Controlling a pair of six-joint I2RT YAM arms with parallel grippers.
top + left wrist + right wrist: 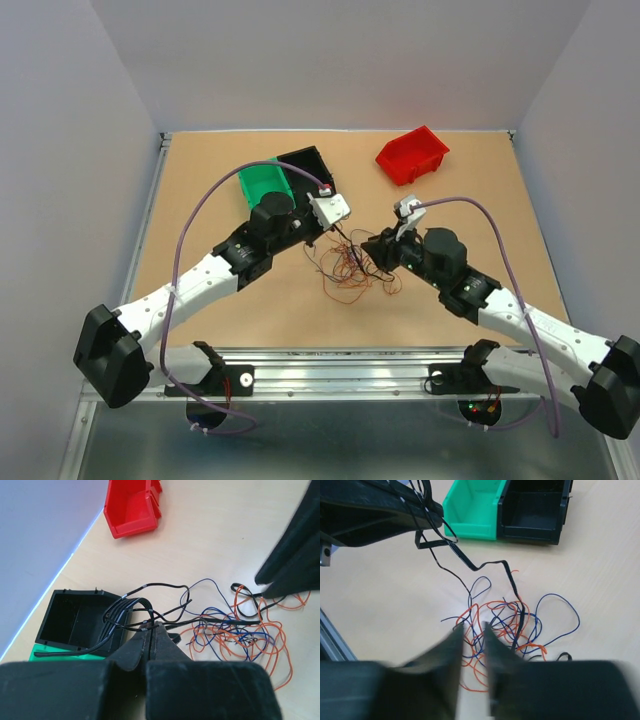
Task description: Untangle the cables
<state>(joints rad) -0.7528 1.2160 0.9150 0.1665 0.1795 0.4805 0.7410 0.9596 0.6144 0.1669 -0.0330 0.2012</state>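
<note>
Tan tabletop (200,200), with a tangle of thin cables (352,268) at its centre. At ten o'clock the left gripper (151,626) is clenched on black strands (125,608), likely drawing them clear; at three o'clock the right gripper (471,629) hovers narrowly parted, empty.

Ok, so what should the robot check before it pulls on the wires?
1. Left jaws shut on the thin black cables: ok.
2. Right jaws open above the tangled pile of orange and blue wires: ok, though blurred.
3. Black cables free of that pile: not ok; one runs right into it.
4. Black cables clear of the black plastic bin: cannot tell; they cross in front of it.
5. Red plastic bin out of the way: ok, far off.
</note>
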